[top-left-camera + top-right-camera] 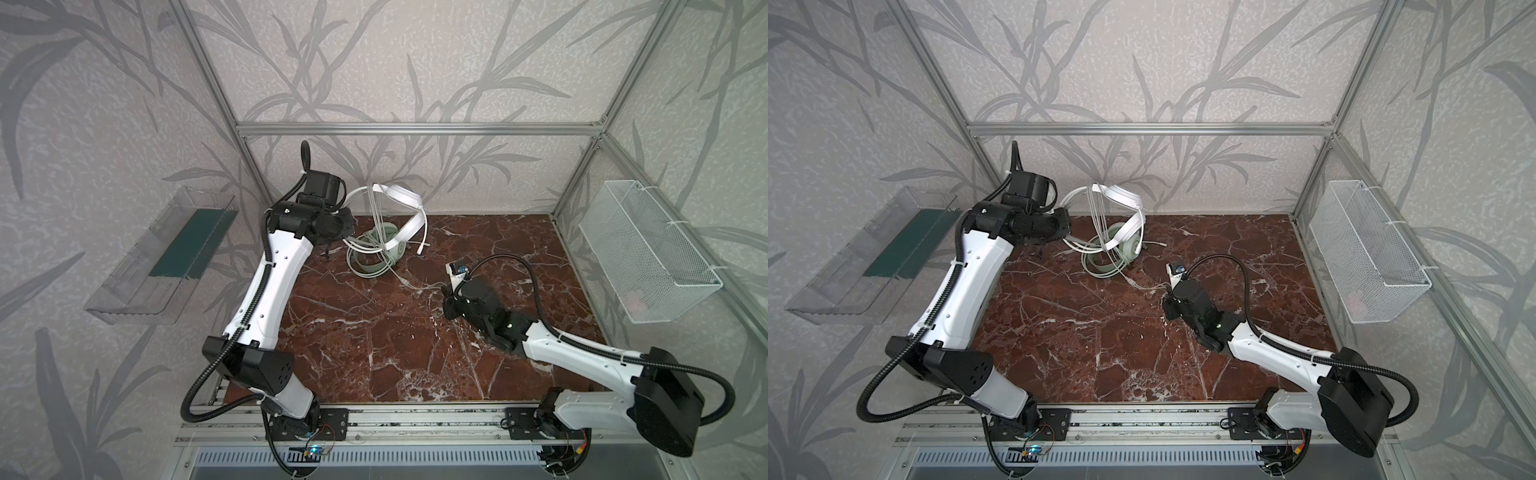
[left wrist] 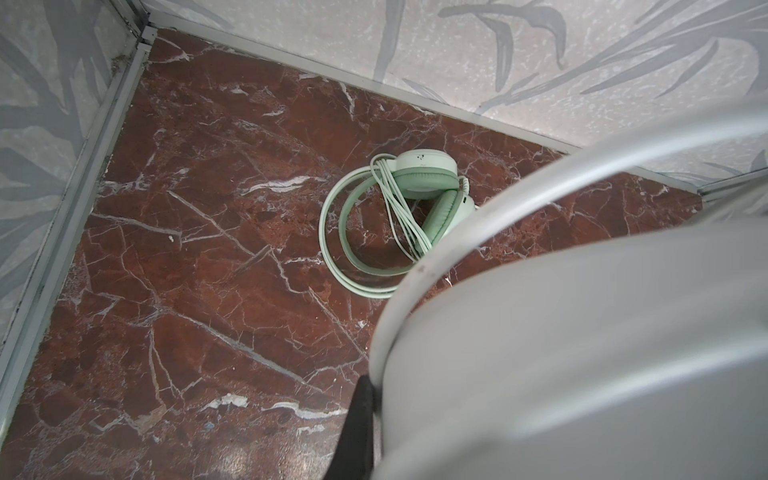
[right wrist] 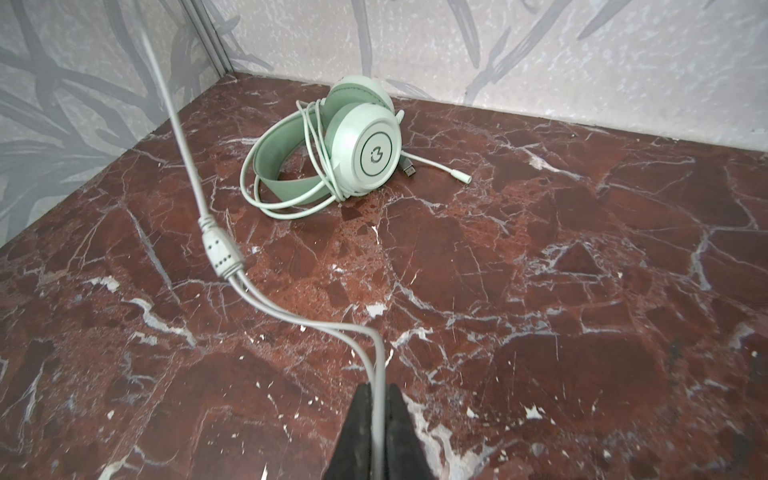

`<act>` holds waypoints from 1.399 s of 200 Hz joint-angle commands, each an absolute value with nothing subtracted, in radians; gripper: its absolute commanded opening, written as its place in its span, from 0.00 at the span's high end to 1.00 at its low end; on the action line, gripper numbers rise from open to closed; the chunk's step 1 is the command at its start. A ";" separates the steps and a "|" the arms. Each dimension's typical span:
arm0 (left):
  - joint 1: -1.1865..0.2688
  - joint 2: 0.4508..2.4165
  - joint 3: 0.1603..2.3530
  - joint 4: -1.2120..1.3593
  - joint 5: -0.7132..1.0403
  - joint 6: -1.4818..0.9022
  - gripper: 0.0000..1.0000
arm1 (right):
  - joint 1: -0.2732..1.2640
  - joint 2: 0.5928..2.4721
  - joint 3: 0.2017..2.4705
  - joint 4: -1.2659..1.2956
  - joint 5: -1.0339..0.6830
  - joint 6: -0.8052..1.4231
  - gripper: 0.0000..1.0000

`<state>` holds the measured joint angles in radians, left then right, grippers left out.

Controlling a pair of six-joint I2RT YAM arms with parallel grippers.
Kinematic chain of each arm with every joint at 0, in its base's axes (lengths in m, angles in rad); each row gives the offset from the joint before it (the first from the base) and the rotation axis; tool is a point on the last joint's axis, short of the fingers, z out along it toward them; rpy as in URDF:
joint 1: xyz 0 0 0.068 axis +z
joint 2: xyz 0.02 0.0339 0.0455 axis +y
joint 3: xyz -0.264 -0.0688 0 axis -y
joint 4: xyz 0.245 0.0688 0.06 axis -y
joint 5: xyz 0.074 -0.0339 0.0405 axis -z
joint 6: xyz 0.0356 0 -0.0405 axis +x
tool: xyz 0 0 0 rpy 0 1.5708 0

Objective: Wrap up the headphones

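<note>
Around the lower headset (image 1: 395, 249) on the table (image 1: 374, 353) — the upper headset (image 1: 401, 194) hangs just above it, the left gripper (image 1: 348, 239) just left, a cable (image 1: 419, 286) trails front-right to the right gripper (image 3: 378, 395), basket (image 1: 648, 253) far right, tray (image 1: 158, 257) far left

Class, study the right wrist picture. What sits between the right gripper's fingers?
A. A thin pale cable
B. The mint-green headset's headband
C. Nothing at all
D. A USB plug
A: the pale cable runs straight down between the closed black fingers of the right gripper, while the mint-green headset lies apart on the table.
</note>
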<state>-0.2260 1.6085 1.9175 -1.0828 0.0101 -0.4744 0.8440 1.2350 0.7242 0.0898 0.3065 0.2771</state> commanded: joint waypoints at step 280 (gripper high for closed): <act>-0.190 1.839 1.884 -1.002 0.166 -0.609 1.00 | 1.586 1.201 1.044 -0.057 0.806 -0.382 1.00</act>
<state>-0.1627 1.8553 1.8736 -1.0348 0.2253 -0.6128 1.5703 1.2488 0.9871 -0.1417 0.8452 -0.2180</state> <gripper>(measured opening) 0.068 0.090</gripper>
